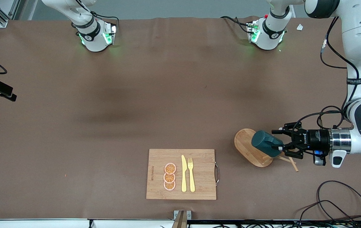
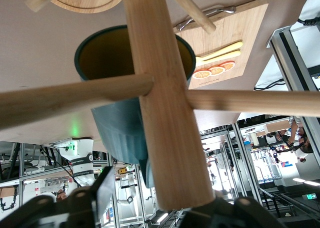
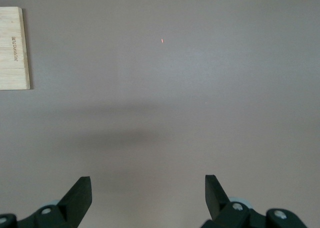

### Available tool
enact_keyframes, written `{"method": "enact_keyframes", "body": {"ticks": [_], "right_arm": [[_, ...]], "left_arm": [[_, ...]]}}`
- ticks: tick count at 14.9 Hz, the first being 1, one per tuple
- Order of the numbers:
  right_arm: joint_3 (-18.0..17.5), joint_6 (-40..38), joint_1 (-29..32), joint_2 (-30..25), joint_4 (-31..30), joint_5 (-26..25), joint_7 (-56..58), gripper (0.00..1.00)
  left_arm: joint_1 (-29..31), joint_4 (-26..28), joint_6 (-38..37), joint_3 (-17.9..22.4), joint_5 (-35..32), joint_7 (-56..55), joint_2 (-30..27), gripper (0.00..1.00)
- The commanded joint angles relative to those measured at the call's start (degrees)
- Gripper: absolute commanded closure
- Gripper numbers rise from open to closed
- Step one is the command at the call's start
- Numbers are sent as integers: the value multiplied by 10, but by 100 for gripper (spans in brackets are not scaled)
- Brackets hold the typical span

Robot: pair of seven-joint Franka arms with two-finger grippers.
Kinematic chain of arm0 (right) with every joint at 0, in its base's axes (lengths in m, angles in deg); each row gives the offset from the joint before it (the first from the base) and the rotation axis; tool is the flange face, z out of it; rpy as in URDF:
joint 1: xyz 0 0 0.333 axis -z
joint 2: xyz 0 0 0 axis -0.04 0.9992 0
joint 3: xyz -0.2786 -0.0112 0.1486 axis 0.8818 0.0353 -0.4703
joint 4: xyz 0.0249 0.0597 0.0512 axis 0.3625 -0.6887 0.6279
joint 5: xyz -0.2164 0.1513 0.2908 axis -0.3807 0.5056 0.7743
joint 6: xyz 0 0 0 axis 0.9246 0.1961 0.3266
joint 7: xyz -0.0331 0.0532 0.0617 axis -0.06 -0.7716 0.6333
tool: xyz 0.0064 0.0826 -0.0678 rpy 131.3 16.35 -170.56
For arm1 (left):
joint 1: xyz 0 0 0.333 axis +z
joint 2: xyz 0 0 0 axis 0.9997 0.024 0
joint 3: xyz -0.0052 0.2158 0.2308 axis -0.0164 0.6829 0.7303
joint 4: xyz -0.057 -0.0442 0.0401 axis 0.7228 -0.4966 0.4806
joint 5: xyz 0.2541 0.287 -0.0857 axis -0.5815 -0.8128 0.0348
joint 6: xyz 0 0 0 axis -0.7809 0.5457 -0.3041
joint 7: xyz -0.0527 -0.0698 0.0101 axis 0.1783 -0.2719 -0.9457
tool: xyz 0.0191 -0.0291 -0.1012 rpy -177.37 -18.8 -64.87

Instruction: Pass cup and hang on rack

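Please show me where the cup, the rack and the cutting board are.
cup (image 1: 264, 142), front view, on its dark side wall.
rack (image 1: 245, 144), front view, on its oval base.
cutting board (image 1: 202, 172), front view, on bare wood beside the fork.

Rectangular bamboo cutting board (image 1: 199, 186) with metal end handle (image 1: 217, 173) on the brown worktop (image 1: 136, 104), carrying three orange slices (image 1: 170, 177), a yellow knife (image 1: 183, 173) and a yellow fork (image 1: 191, 174).

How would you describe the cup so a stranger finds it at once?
Start at the oval-based wooden rack toward the left arm's end of the table. The cup hangs there among its pegs, beside the left gripper. It is the only dark teal item; everything nearby is pale wood.
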Motion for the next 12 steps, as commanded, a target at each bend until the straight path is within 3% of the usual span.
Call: {"method": "enact_keyframes", "body": {"ticks": [1, 3, 6, 9, 12], "right_arm": [[-5, 3, 5, -7, -4, 1, -6, 0], [-5, 4, 5, -6, -3, 0, -4, 0], [-6, 10, 2, -6, 0, -2, -4, 0], [-6, 12, 7, -6, 0, 0, -4, 0], [-6, 15, 6, -5, 0, 1, -4, 0]], "left_arm": [[2, -7, -3, -1, 9, 2, -4, 0], [1, -7, -5, 0, 0, 1, -20, 0], [-12, -7, -6, -9, -76, 2, -60, 0], [-35, -7, -6, -19, -193, 13, -92, 0], [-37, -7, -5, -55, -310, 17, -126, 0]]}}
